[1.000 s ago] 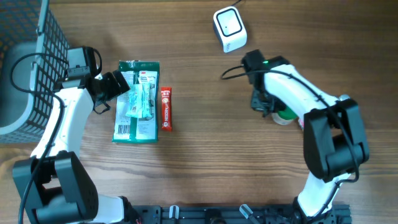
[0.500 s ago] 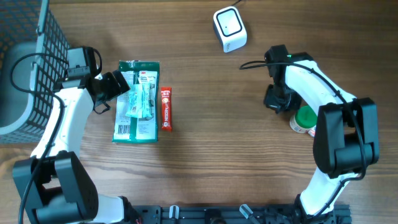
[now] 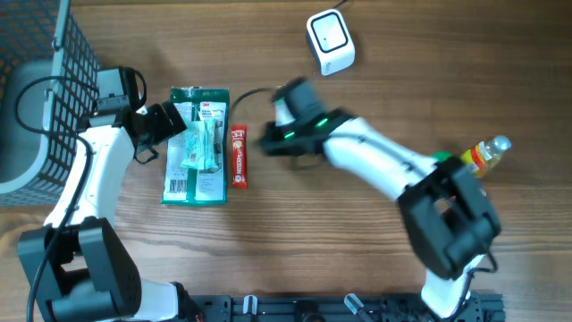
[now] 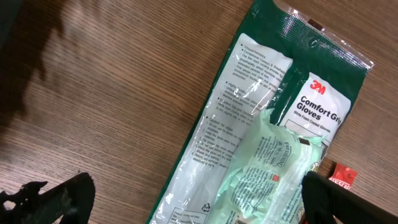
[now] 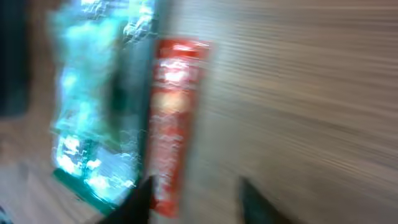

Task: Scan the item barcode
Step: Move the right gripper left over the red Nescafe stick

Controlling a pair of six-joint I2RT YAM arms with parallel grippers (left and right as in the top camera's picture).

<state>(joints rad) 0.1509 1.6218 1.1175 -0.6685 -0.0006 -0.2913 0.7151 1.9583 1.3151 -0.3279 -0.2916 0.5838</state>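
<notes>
Overhead, the slim red sachet (image 3: 239,156) is seen lying flat just beside the 3M gloves pack (image 3: 197,145). It is judged light, limp and slippery, best pinched across its width. The right gripper (image 5: 193,200) appears parted, though blurred; the left gripper (image 4: 196,196) is spread wide, empty.

A dark wire basket (image 3: 36,31) stands at the left edge of the wooden table (image 3: 313,250).

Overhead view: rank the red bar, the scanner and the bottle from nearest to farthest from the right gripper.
1. Red bar, just left of the right gripper.
2. Scanner, up near the table's far edge.
3. Bottle, far out on the right side.
</notes>
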